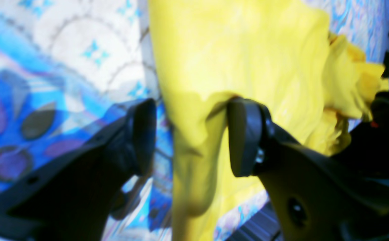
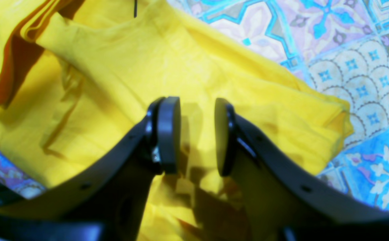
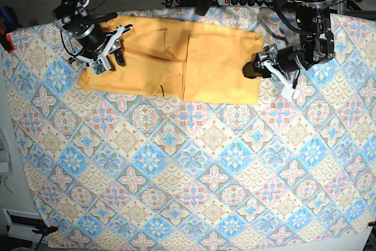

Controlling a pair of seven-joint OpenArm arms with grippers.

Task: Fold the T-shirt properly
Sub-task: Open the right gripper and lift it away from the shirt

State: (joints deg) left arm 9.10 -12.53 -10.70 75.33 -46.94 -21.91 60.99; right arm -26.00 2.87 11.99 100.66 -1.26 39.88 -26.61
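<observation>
While the shirt lies flat: the plain yellow-orange soft-fabric T-shirt (image 3: 176, 66) sits at the far edge of the blue-pink patterned tablecloth (image 3: 194, 168), long axis running side to side in the base view.
Which arm's closer: pretty much a tie, one at each end of the shirt.
Left gripper (image 1: 191, 137): jaws wide, a hanging fold of cloth between the pads, not pinched as far as I can tell.
Right gripper (image 2: 197, 135): jaws apart with a narrow gap, right over the cloth, nothing clamped.
Key relation: the shirt lies between the two pincers, so a fold probably goes lengthwise.
Wrist vs base: the left wrist view shows that draped fold; the base view shows the whole layout, and part is already folded over.
</observation>
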